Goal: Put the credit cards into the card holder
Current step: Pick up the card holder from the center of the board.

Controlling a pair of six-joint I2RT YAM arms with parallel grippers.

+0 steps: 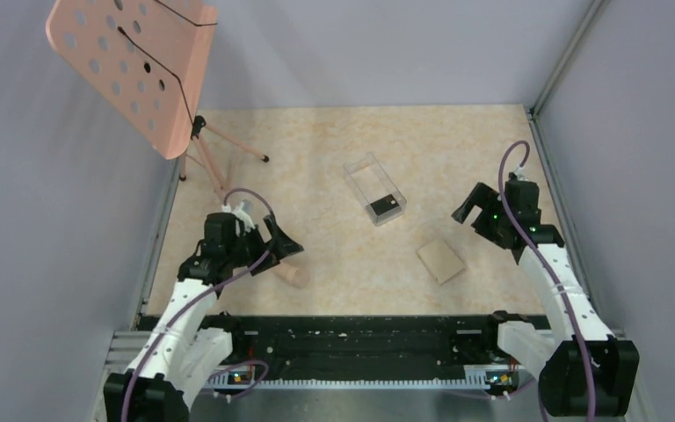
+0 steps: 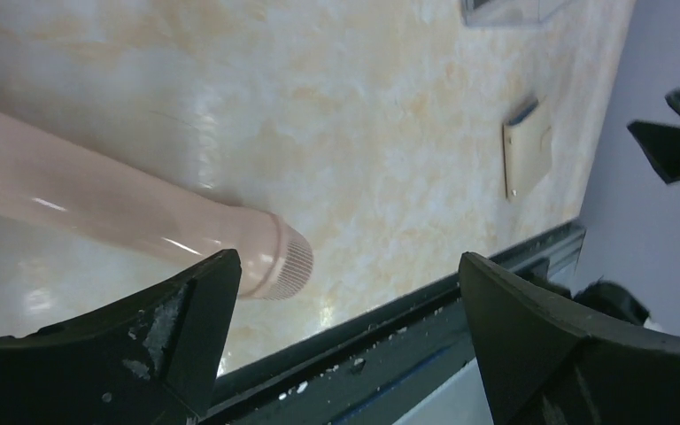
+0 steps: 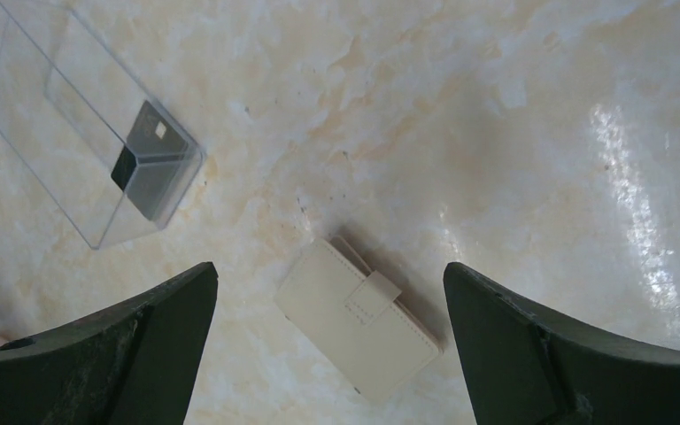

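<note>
Fingers (image 3: 142, 350) of the right gripper (image 1: 473, 207) are spread wide with nothing between them. It hangs over the right side of the beige marbled bench (image 1: 360, 132), about midway between the far and near edges. The left gripper (image 1: 283, 242) is also wide apart and holds nothing. It sits near the left edge, toward the near side.

The flat tan bifold card holder (image 1: 440, 261) lies closed and tan face up on the bench, toward the near-right corner and close to the right gripper. It is turned oblique to the bench edges, with one corner aimed at the near edge. In the right wrist view its long axis runs diagonally and a small stitched tab folds over one long side.

The clear rectangular plastic box (image 1: 375, 189) lies near the bench centre. Its long axis runs from far-left to near-right, roughly toward the card holder but apart from it. A dark grey rectangular credit card (image 1: 385, 207) lies inside at the near-right end of the box, with a pale chip mark visible on it. Cannot tell whether more than one card is stacked there; the rest of the box shows only bench through its walls.

A pale pink tube (image 2: 124, 217) with a ribbed end cap lies just beside the left gripper. Contact with the finger cannot be judged. A salmon-pink perforated music stand (image 1: 132, 61) occupies the far-left corner.
</note>
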